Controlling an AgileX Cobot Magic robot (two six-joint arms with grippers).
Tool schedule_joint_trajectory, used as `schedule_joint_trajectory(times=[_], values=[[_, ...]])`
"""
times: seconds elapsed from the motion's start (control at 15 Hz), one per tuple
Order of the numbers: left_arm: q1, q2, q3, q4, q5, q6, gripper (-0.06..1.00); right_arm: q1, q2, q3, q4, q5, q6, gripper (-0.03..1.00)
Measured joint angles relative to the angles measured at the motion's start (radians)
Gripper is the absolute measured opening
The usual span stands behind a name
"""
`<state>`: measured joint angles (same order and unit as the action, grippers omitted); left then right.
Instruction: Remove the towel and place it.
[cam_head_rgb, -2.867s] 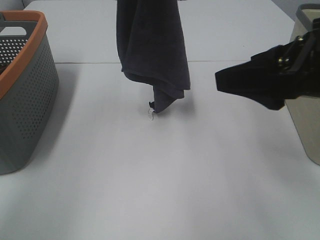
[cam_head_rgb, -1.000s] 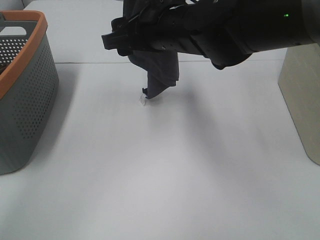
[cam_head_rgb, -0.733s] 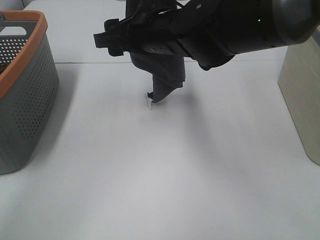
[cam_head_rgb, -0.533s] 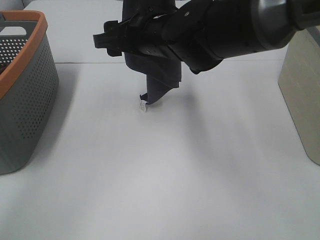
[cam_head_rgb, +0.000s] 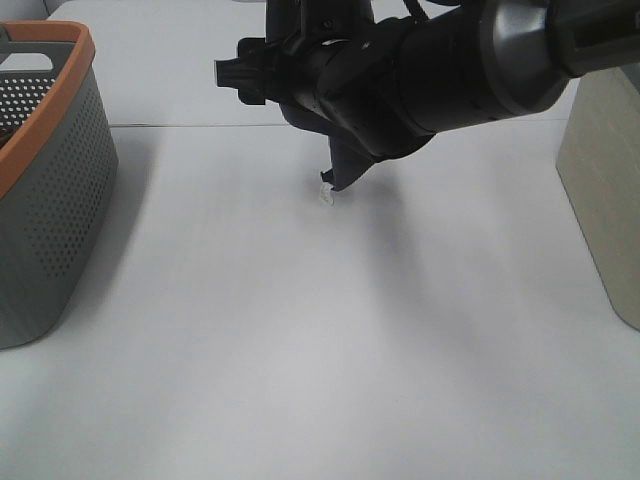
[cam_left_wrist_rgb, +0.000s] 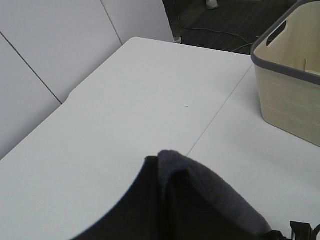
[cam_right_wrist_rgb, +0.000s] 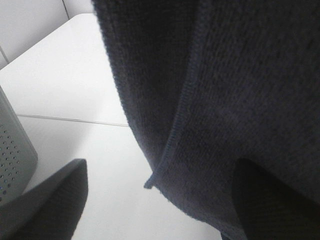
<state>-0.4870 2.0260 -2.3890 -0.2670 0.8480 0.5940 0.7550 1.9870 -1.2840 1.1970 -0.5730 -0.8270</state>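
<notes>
The dark charcoal towel hangs down from above the frame at the back middle of the table. Only its lower tip and small white tag show below my right arm. In the left wrist view the towel bunches right at the left gripper, which holds it; the fingers are hidden by cloth. My right gripper has reached across from the right, level with the hanging towel. In the right wrist view the towel fills the middle and right of the picture, with the open fingers either side of its lower edge.
A grey perforated basket with an orange rim stands at the left edge. A beige basket stands at the right edge and also shows in the left wrist view. The white table has a seam across the back.
My right arm has swung in from the right to the hanging towel. In the last half second its gripper has shifted right, and the towel's tip and tag have swung right and back.
</notes>
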Motion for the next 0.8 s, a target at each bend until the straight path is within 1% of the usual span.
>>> schedule_joint_trajectory(times=[0.07,0.13,0.27,0.4,0.53,0.8], values=[[0.0,0.0,0.0,0.0,0.0,0.0,0.0,0.0,0.006,0.0,0.009,-0.013,0.0,0.71],[0.0,0.0,0.0,0.0,0.0,-0.003,0.0,0.0,0.027,0.0,0.043,-0.059,0.0,0.71],[0.0,0.0,0.0,0.0,0.0,-0.003,0.0,0.0,0.039,0.0,0.06,-0.089,0.013,0.71],[0.0,0.0,0.0,0.0,0.0,-0.003,0.0,0.0,0.044,0.0,0.062,-0.105,0.081,0.71],[0.0,0.0,0.0,0.0,0.001,-0.003,0.0,0.0,0.056,0.0,0.062,-0.121,0.116,0.71],[0.0,0.0,0.0,0.0,0.023,-0.003,0.0,0.0,0.077,0.0,0.071,-0.138,0.132,0.7]])
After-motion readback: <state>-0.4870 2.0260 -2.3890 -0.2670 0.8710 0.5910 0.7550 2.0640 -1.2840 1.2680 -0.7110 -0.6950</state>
